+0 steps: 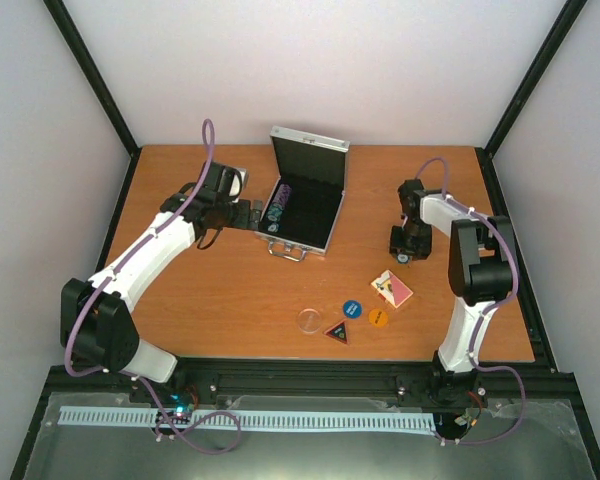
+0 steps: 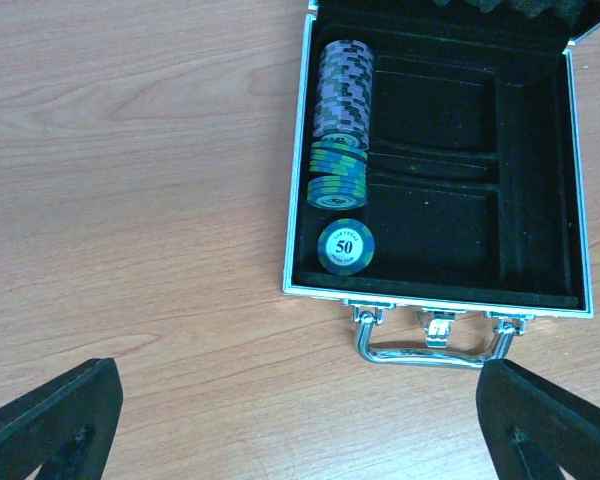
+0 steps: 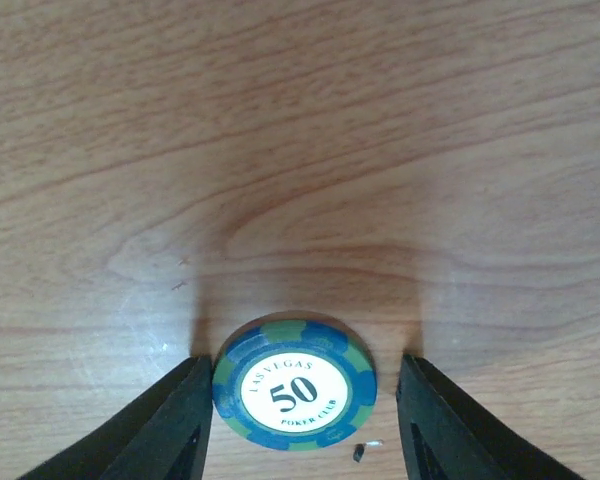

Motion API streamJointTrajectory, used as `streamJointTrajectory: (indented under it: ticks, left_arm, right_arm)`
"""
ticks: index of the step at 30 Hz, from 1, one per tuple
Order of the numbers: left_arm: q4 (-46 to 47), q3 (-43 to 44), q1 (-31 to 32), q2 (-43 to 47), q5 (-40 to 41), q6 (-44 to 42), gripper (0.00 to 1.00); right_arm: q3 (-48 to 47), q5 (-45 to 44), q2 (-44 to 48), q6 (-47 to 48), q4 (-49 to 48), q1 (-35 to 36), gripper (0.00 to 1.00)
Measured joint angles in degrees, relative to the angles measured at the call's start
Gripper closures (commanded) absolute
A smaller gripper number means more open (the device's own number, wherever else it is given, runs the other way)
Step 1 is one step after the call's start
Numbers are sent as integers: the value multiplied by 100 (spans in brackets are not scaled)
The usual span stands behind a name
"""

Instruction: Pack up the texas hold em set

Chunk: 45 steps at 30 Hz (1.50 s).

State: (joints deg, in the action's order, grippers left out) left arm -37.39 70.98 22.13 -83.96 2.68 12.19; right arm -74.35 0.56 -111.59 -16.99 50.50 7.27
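- Right wrist view: right hand (image 3: 305, 392) sits low over the desk (image 3: 300, 150), jaws at a medium gap, one finger (image 3: 165, 430) on each side of a flat blue-green 50 chip (image 3: 295, 385).
- One finger is at the chip's rim and the other shows a sliver of wood between, so nothing is gripped yet.
- Chip is round and has no long axis. It is centred between the fingers, so squeezing should catch it edge to edge.
- Left hand (image 2: 300, 430) is spread wide and empty, hovering above bare desk just beside the handle (image 2: 430, 345) of the aluminium case (image 2: 435, 297).
- Case lies open near the desk's far middle, lid up. A row of chips (image 2: 340, 110) stands on edge in its side slot, with one 50 chip lying flat (image 2: 344, 246) at the handle end.
- Case is to the left of the right hand and well apart, so the left arm is nearer it and the right arm is nearer the loose chip.
- Unpacked near the front: red-backed card deck (image 1: 392, 288), two round buttons (image 1: 365, 313), triangular button (image 1: 337, 331).
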Motion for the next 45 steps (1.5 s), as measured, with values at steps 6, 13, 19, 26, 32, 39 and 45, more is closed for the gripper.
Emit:
streamJointTrajectory:
  ticks: [6, 13, 19, 26, 32, 39, 45]
  left_arm:
    - [0, -114, 0, 28, 48, 0, 0]
    - [2, -190, 0, 35, 57, -2, 0]
    - [2, -195, 0, 74, 74, -15, 0]
    - [0, -234, 0, 136, 79, -24, 0]
    - [-68, -234, -2, 210, 160, -63, 0]
    - [-227, -234, -59, 444, 210, -72, 0]
    - [-280, -234, -63, 638, 203, -92, 0]
  right_arm:
    - [186, -2, 138, -66, -83, 114, 66]
    - [240, 107, 238, -203, -72, 295, 74]
    - [162, 153, 238, -214, 59, 339, 71]
    - [48, 275, 223, -216, 87, 455, 75]
    - [-210, 433, -70, -297, 81, 907, 75]
    - [-413, 584, -208, -345, 81, 1357, 75]
    - [-367, 544, -160, -417, 31, 1414, 75]
